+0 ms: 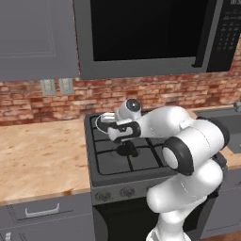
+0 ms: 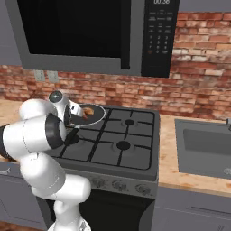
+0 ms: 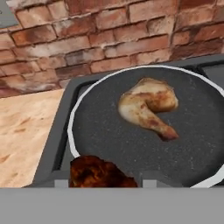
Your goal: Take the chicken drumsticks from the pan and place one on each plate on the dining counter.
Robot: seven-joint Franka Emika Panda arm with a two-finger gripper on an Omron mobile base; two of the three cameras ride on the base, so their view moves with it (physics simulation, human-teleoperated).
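Dark pan [image 3: 131, 148] is sitting on the stove [image 2: 118, 144], holding two drumsticks [image 3: 146, 107] (one darker); end effector's grip is impossible to tell.

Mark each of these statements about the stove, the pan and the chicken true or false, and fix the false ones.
1. The pan sits on the stove's back left burner. True.
2. The pan is empty. False: a golden drumstick lies in it, and a darker piece shows at its near edge.
3. A brick wall stands behind the stove. True.
4. A sink lies left of the stove. False: in the right base view it is on the right.
5. The golden drumstick is gripped by the gripper. False: it lies free in the pan.
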